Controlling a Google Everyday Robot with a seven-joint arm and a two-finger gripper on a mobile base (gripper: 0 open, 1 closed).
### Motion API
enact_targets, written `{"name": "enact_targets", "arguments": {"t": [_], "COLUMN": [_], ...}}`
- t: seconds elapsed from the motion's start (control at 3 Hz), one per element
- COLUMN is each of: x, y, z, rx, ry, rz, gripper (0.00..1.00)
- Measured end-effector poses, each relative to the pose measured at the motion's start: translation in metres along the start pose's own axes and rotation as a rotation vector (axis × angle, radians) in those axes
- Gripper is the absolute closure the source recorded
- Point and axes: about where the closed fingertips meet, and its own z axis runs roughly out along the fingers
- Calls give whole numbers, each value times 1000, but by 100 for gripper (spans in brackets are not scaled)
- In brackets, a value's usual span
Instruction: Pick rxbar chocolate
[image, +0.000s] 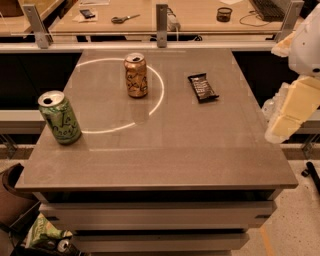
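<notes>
The rxbar chocolate (202, 87), a small flat bar in a black glossy wrapper with pale lettering, lies flat on the grey table (175, 150), right of centre towards the far edge. My gripper (282, 125) hangs at the right edge of the view on the pale arm, beside the table's right edge. It is nearer than the bar, to its right, and apart from it. Nothing is seen in it.
A brown-gold drink can (136, 75) stands upright left of the bar. A green drink can (59, 117) stands near the left edge. A bright ring of light lies on the tabletop around the brown-gold can. A rail with posts (161, 20) runs behind the table.
</notes>
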Motion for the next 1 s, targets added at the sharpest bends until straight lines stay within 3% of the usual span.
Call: {"name": "enact_targets", "arguments": {"t": [0.33,1.0], "x": [1,2], "y": [-4,-5], "z": [8,53], "rx": [40,139], "ry": [-46,-191], "rz": [131,489], "gripper": [0,0]}}
